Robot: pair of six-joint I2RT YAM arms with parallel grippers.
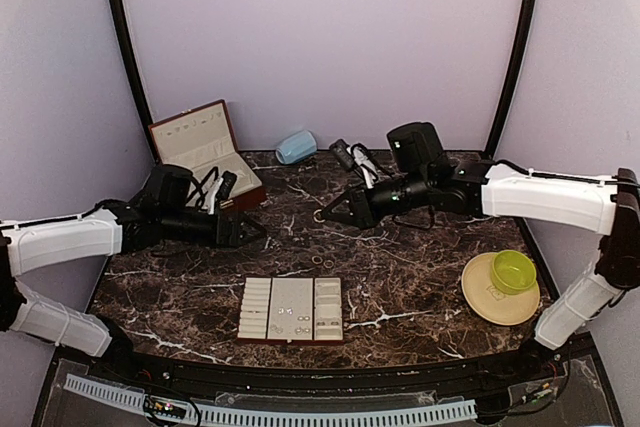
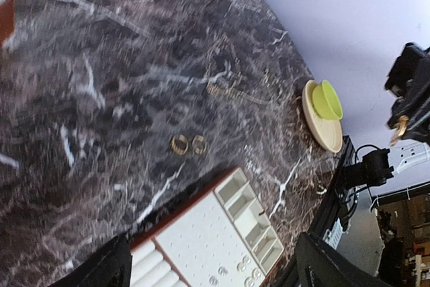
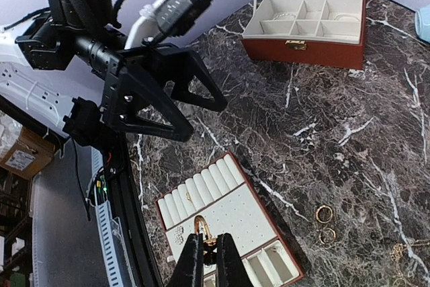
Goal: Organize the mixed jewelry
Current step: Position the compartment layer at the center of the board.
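My right gripper [image 1: 328, 213] [image 3: 207, 240] hovers above the table's middle, shut on a gold ring [image 3: 201, 224] that sticks up between its fingertips. Below it lies the cream-lined tray [image 1: 255, 309] [image 3: 259, 216], with small earrings [image 3: 179, 233] [image 2: 250, 275] pinned in its centre panel. Two loose gold rings [image 1: 320, 261] [image 2: 189, 144] [image 3: 325, 224] lie on the marble just beyond the tray. A thin chain [image 2: 225, 85] lies farther out. My left gripper [image 1: 256, 231] [image 2: 215, 270] hangs open and empty above the marble behind the tray's back-left corner.
The red-brown box [image 1: 205, 152] [image 3: 306, 38] stands open at the back left. A light blue object [image 1: 296, 146] lies at the back wall. A green bowl [image 1: 513, 271] sits on a cream plate [image 1: 485, 299] at the right.
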